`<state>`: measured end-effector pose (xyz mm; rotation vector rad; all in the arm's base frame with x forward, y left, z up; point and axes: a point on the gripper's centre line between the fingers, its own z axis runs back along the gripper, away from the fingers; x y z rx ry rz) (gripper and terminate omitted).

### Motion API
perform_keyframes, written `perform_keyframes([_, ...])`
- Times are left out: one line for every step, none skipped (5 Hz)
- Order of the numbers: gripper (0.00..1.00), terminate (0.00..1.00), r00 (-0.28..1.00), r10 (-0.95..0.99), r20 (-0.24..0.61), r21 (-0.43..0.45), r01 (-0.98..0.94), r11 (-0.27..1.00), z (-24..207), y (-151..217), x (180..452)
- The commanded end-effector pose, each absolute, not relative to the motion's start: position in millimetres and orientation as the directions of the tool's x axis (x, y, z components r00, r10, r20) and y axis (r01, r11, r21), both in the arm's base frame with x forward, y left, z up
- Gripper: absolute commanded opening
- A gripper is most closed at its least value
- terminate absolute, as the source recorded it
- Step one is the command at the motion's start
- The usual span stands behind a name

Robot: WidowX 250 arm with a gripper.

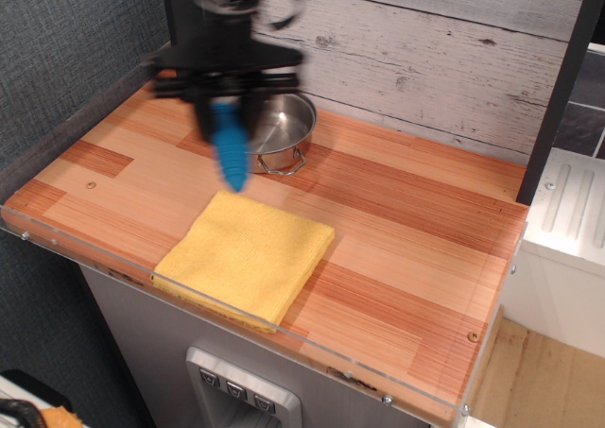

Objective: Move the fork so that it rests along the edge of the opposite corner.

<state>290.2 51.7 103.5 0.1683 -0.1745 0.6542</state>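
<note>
My gripper (225,107) is raised above the countertop, in front of the steel pot (280,126), and blurred by motion. It is shut on the fork (229,152). Only the fork's ribbed bright-blue handle shows, hanging down from the fingers above the far edge of the yellow cloth (248,254). The metal head is hidden in the gripper. The countertop's side edge at the opposite corner (518,244) lies far right, beside the thin black post (560,88) and the whitewashed planks.
The pot stands at the back left against the plank wall, partly hidden by my gripper. The folded yellow cloth lies near the front edge. A clear plastic lip runs along the front edge (284,332). A white appliance (567,248) stands right of the counter.
</note>
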Motion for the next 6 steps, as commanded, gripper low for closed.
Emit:
perform_keyframes([0.0, 0.0, 0.935, 0.27, 0.228, 0.048, -0.288, 0.956, 109.7, -10.6, 294.6])
perform_keyframes([0.0, 0.0, 0.961, 0.162, 0.225, -0.007, -0.164, 0.986, 102.4, -33.0, 302.4])
perform_keyframes([0.0, 0.0, 0.975, 0.08, 0.206, -0.021, -0.077, 0.997, 88.4, -54.2, 310.0])
perform_keyframes([0.0, 0.0, 0.979, 0.059, 0.196, -0.02, -0.056, 0.998, 70.4, -73.8, 318.3])
perform_keyframes([0.0, 0.0, 0.974, 0.093, 0.206, -0.048, -0.085, 0.995, 57.5, -89.3, 324.8])
perform_keyframes([0.0, 0.0, 0.974, 0.11, 0.2, -0.055, -0.101, 0.993, 49.0, -97.3, 328.3])
